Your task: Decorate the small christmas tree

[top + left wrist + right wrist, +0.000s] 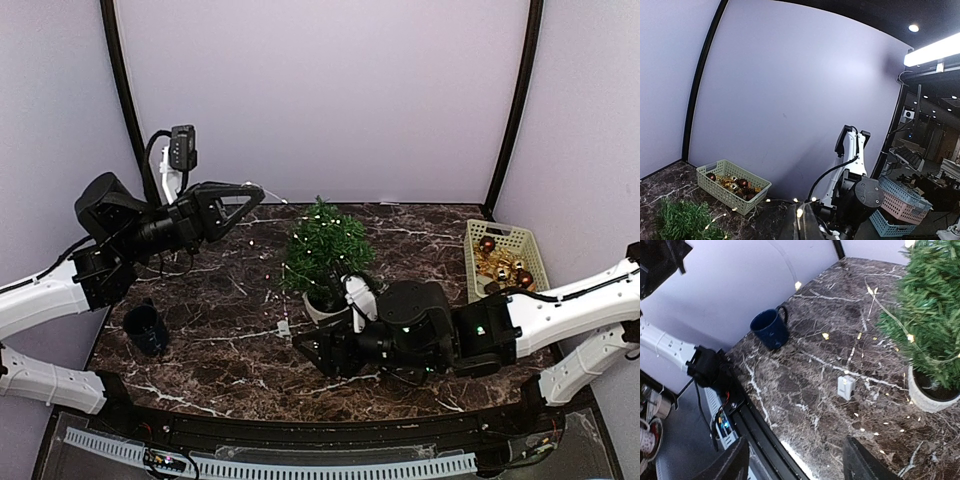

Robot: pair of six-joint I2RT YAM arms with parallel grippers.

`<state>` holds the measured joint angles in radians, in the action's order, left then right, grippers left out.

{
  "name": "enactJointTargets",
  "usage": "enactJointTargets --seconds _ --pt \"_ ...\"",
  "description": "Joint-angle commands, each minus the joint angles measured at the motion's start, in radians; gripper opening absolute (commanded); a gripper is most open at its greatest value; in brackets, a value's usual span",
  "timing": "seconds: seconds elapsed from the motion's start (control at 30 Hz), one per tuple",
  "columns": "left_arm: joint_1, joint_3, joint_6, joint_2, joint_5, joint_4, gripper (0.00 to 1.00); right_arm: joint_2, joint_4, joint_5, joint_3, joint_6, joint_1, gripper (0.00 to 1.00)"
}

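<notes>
- left gripper (250, 195) pinches the light string (795, 200) above the table's (220, 300) left edge.
- right gripper (797, 465) stands spread, empty, beside the small christmas tree (325, 250).

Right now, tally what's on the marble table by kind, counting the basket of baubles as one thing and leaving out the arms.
Tree: 1
Mug: 1
Basket: 1
String of lights: 1
Small white box: 1
Total: 5
</notes>
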<state>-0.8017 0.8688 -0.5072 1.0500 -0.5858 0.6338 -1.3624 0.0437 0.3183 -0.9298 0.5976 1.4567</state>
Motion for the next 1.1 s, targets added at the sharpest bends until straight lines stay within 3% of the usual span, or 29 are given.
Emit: enactJointTargets --seconds 0.0,0.23,0.37,0.6,0.77,1.07 --pt "-0.005 0.041 0.09 -0.069 0.05 -0.174 0.0 0.064 0.014 0.198 0.005 0.057 0.006 0.7" --pt "-0.004 0.089 0.098 -0.102 0.032 -0.28 0.0 0.118 -0.002 0.392 0.067 0.192 -0.002 0.79" --pt "-0.003 0.088 0.079 -0.108 0.013 -0.271 0.0 0.08 0.007 0.421 0.056 0.223 -0.008 0.82" --pt "-0.004 0.087 0.067 -0.11 -0.008 -0.264 0.0 -0.016 0.111 0.426 0.023 0.243 -0.018 0.84" --pt "-0.004 0.088 0.06 -0.116 -0.021 -0.26 0.0 -0.087 0.148 0.443 -0.01 0.302 -0.029 0.79" --pt "-0.004 0.135 0.057 -0.117 -0.027 -0.296 0.0 -0.169 0.339 0.272 0.023 0.193 -0.035 0.83"
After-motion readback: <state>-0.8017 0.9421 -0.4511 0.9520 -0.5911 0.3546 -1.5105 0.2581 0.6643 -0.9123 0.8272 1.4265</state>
